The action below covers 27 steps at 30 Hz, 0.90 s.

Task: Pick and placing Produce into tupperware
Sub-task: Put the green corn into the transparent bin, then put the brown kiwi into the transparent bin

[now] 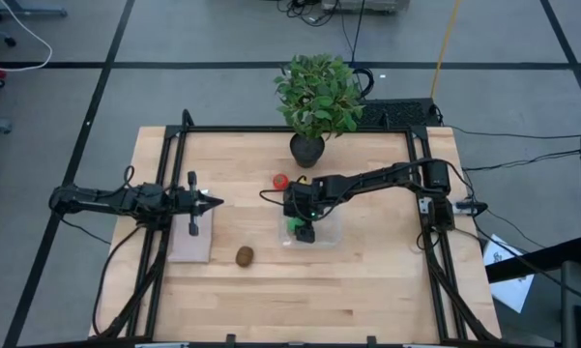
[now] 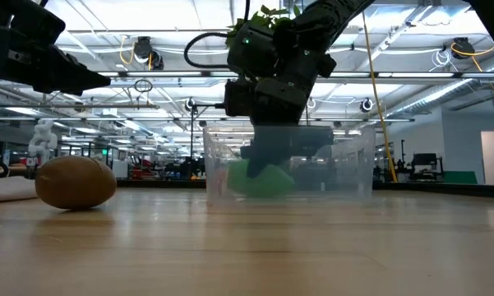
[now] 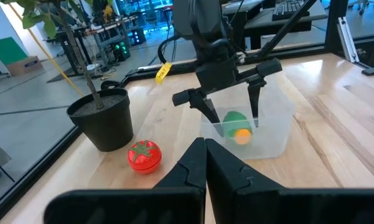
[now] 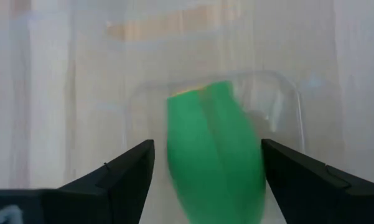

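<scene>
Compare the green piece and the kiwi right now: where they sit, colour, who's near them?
The green piece lies inside the clear tupperware; the kiwi sits on bare table. One is bright green and oblong, the other brown and oval. The right pincer stands open over the green piece; nothing is near the kiwi. Neither is held.

high: straight down | low: tabletop level | wrists: close | all share tupperware [image 1: 314,230]

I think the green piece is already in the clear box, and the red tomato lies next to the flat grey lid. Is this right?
Not quite. The green piece is in the clear box, but the red tomato lies beside the plant pot. The high view shows the brown kiwi next to the flat grey lid.
</scene>
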Each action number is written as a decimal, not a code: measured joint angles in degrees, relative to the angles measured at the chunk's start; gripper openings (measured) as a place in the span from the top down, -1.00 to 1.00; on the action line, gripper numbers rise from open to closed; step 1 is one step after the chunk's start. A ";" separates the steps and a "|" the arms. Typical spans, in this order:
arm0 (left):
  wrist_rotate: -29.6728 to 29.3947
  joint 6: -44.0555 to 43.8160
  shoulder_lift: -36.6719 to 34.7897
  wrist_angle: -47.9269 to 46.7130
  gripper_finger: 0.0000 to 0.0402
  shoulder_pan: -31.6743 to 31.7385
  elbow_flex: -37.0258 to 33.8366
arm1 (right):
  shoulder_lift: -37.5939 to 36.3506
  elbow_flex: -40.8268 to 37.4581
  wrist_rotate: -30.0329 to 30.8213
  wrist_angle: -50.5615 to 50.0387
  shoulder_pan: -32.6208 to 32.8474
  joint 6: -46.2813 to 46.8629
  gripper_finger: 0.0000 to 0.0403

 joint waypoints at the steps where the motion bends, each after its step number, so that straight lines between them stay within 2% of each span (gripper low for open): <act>1: 0.00 0.00 0.00 -0.01 0.98 0.00 0.00 | -0.06 0.41 0.02 -0.01 0.22 -0.19 -0.43; 7: 0.02 0.00 0.01 -0.02 0.98 0.00 0.00 | -0.18 2.24 1.72 -0.75 1.53 -1.06 -0.44; 14: 0.02 -0.11 0.02 0.00 0.98 0.00 0.00 | -0.22 3.89 7.43 -4.24 1.88 -2.33 -0.44; 27: 0.04 -0.48 0.02 0.03 0.98 0.00 0.00 | -5.30 4.07 7.96 -2.83 1.86 -3.22 -0.44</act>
